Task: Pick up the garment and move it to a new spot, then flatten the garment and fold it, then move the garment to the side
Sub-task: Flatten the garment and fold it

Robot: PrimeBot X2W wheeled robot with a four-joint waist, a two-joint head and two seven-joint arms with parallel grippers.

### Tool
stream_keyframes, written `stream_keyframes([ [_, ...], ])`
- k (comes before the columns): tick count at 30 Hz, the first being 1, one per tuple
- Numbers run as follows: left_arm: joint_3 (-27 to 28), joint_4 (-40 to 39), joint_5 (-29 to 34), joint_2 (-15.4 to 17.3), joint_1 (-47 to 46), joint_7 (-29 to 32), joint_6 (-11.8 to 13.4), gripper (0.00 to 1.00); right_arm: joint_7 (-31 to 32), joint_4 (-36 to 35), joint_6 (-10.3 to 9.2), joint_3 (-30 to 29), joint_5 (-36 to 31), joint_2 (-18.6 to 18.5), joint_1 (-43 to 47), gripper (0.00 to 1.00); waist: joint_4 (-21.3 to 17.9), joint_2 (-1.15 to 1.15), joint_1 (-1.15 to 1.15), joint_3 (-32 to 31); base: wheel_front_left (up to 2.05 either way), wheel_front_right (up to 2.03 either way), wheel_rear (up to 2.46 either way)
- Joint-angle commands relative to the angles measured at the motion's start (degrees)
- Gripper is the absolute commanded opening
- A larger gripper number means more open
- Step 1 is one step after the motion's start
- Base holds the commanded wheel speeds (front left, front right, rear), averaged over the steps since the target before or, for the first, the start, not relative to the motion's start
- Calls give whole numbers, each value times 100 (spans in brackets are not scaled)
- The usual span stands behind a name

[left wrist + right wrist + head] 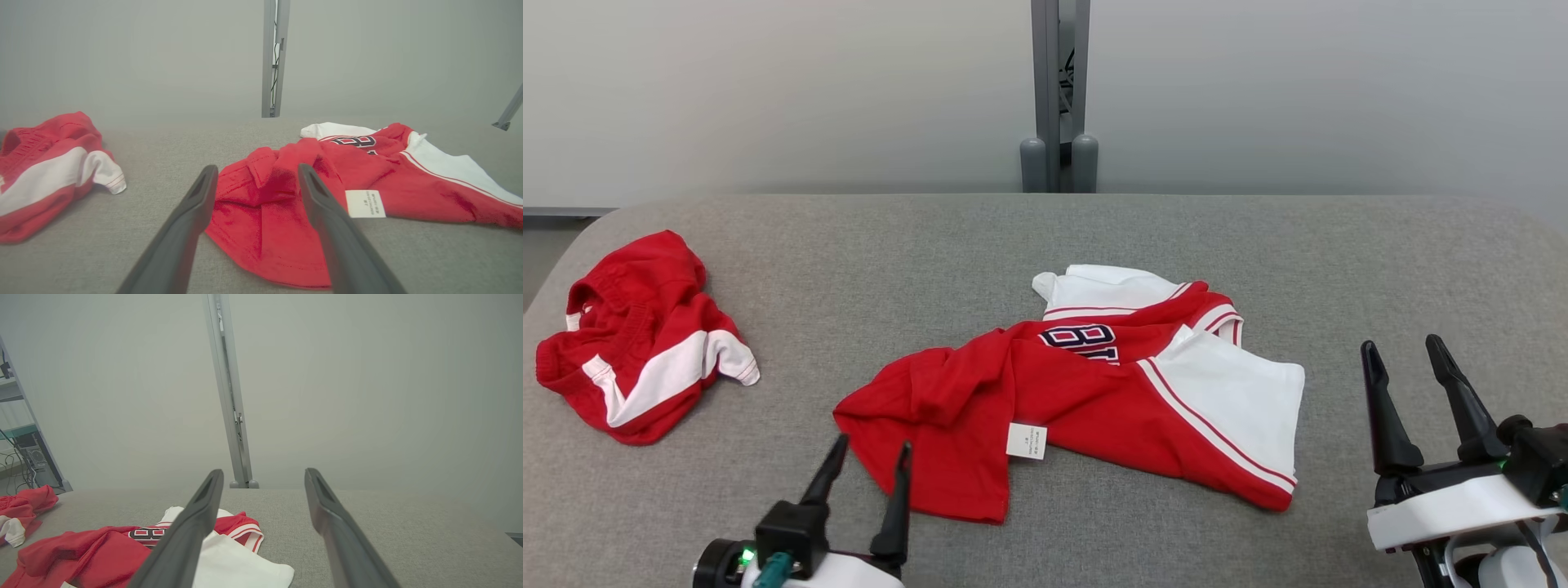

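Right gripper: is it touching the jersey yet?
Apart. The head view shows bare grey table between the right gripper and the jersey.

Locate the grey fabric-covered tabletop (1045, 237). A crumpled red-and-white jersey shirt (1086, 400) lies at its centre, nearer the front edge. A bunched red-and-white knit garment (645, 335) lies by the left edge, well apart.

red-white shorts (637, 339), perhaps (left), on grey table (1094, 237)
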Motion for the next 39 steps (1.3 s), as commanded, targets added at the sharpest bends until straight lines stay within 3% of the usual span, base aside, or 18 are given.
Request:
stream_keyframes([
  [1, -91, 108, 184, 35, -134, -4, -129, 100, -7, 33, 1, 3, -37, -25, 24, 100, -5, 0, 0, 12, 0, 0, 0],
  [6, -518, 480, 628, 80, -288, -4, -430, 100, -7, 94, 1, -4, -21, 5, -27, 100, -21, 0, 0, 145, 0, 0, 0],
  [14, -1074, 1189, 888, 51, -629, -4, -542, 100, -7, 174, 1, 86, 4, 0, -186, 100, -113, 0, 0, 406, 0, 0, 0],
  [20, -1472, 1746, 934, 32, -918, -4, -550, 100, -7, 221, 1, 53, 26, -38, -285, 100, -205, 0, 0, 539, 0, 0, 0],
  [31, -1750, 2317, 749, 23, -1188, -4, -339, 100, -7, 261, 1, 31, -1, -57, -328, 100, -284, 0, 0, 575, 0, 0, 0],
  [33, -1783, 2320, 701, 23, -1206, -4, -310, 0, -7, 271, 1, 26, -17, -55, -311, 100, -275, 0, 0, 569, 0, 0, 0],
  [39, -1805, 2196, 587, 22, -1215, -4, -180, 0, -7, 337, 1, 18, -15, -76, -313, 100, -221, 0, 0, 549, 0, 0, 0],
])
